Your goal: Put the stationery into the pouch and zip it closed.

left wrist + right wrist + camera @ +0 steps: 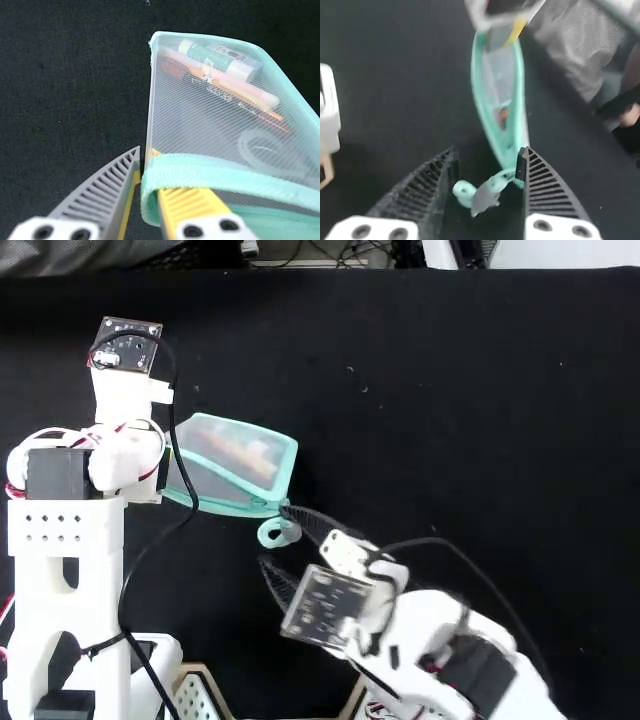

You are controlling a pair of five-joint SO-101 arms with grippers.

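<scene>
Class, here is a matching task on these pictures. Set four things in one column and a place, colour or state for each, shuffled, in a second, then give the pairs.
1 pouch
2 stationery
3 zipper pull
4 table

a black
b inside the pouch
c between the fingers of the open right pincer
d edge clamped in the left pincer

Pairs: 1-d, 2-b, 3-c, 4-a

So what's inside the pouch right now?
The pouch is see-through: a green-and-white tube and an orange pencil show. The teal zip band hides whatever lies under it.
</scene>
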